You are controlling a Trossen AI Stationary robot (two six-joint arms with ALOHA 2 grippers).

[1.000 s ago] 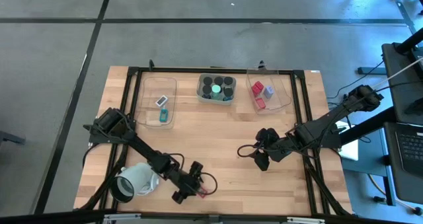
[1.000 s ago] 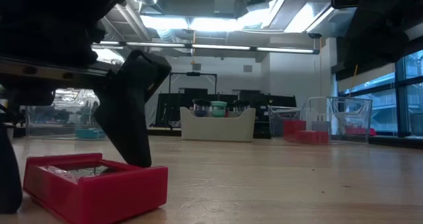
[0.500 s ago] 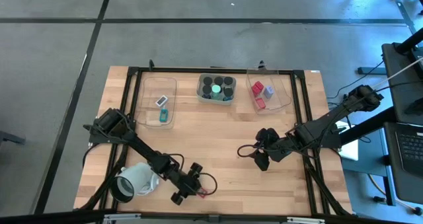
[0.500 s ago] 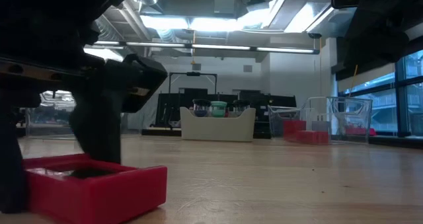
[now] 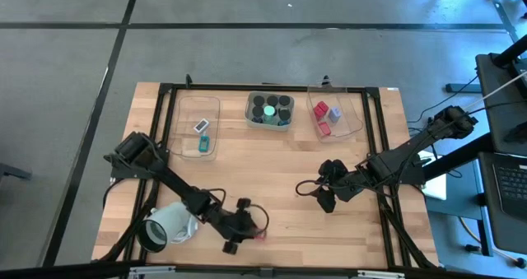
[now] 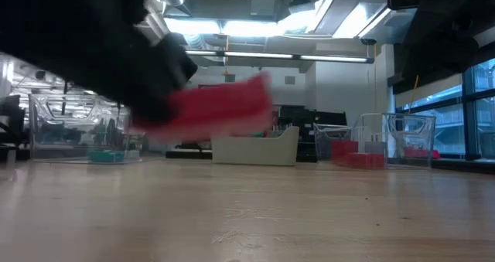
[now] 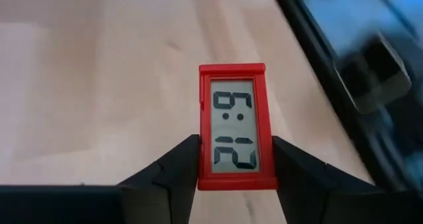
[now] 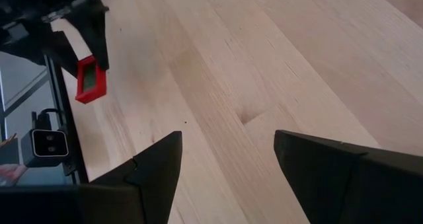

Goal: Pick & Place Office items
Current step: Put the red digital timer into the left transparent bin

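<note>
My left gripper [image 5: 247, 227] is near the table's front edge, shut on a red flat rectangle with a small display [image 7: 231, 135], held above the wood; it is a red blur in the low view [image 6: 220, 107]. My right gripper [image 8: 228, 158] is open and empty over the table's middle right [image 5: 325, 192]. A clear tray [image 5: 198, 127] at the far left holds teal and white flat rectangles. A white bin [image 5: 269, 110] holds short black cylinders. A clear tray [image 5: 333, 116] at the far right holds red blocks and a pale blue cube. My left gripper pinches the red rectangle by its two long edges [image 7: 201, 159], near one short end, one finger [image 7: 175, 168] on each side. The fingers lie along the piece, whose display end sticks out past the fingertips. The piece is lifted clear of the table.
A large pale mint-white hollow cylinder [image 5: 169, 225] lies on its side beside my left arm at the near left. A black frame [image 5: 375, 160] runs around the table. Bare wood lies between the two grippers and in front of the trays.
My left gripper has shut on the red rectangle, which lay flat on the table between its fingers, and has gone up with it. The piece is now clear of the wood and blurred by the motion.
</note>
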